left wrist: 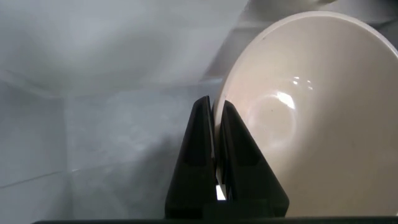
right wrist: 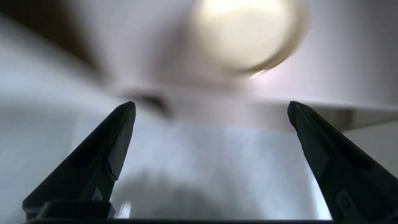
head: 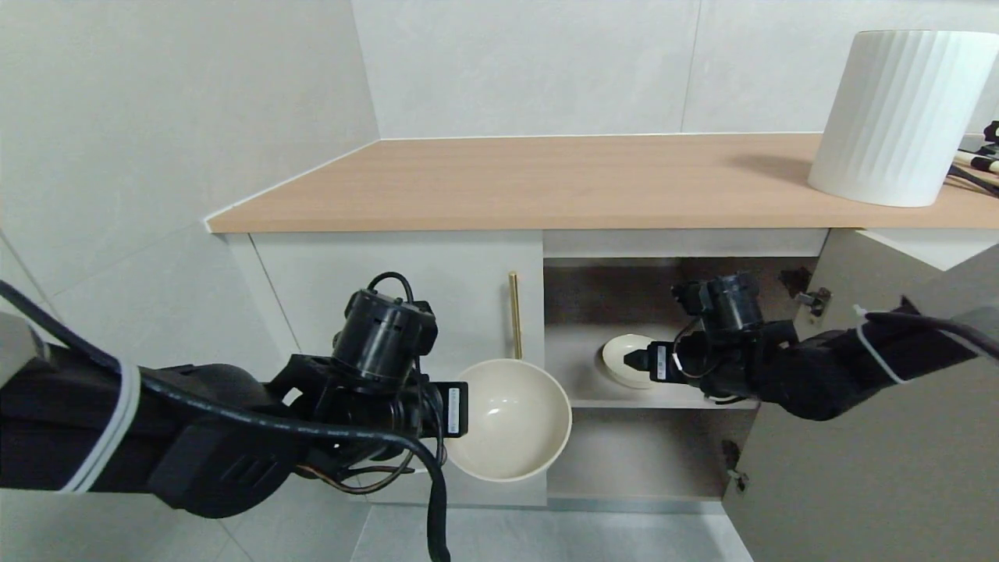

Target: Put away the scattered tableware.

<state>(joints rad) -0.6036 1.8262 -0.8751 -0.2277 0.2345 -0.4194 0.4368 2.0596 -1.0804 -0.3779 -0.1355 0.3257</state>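
Note:
My left gripper (head: 459,411) is shut on the rim of a large cream bowl (head: 511,428), which it holds tilted in the air in front of the closed cabinet door. In the left wrist view the two fingers (left wrist: 200,134) pinch the bowl (left wrist: 311,118) at its edge. A smaller cream dish (head: 621,353) lies on the shelf (head: 577,390) inside the open cabinet. My right gripper (head: 634,361) hangs open just in front of that dish, not touching it. From the right wrist, the dish (right wrist: 245,31) sits beyond the spread right gripper (right wrist: 211,109).
The right cabinet door (head: 858,406) stands swung open. The left door carries a brass handle (head: 515,312). On the wooden countertop (head: 546,183) stand a white ribbed container (head: 897,117) and some utensils (head: 979,160) at the far right. A lower shelf space (head: 640,460) lies below.

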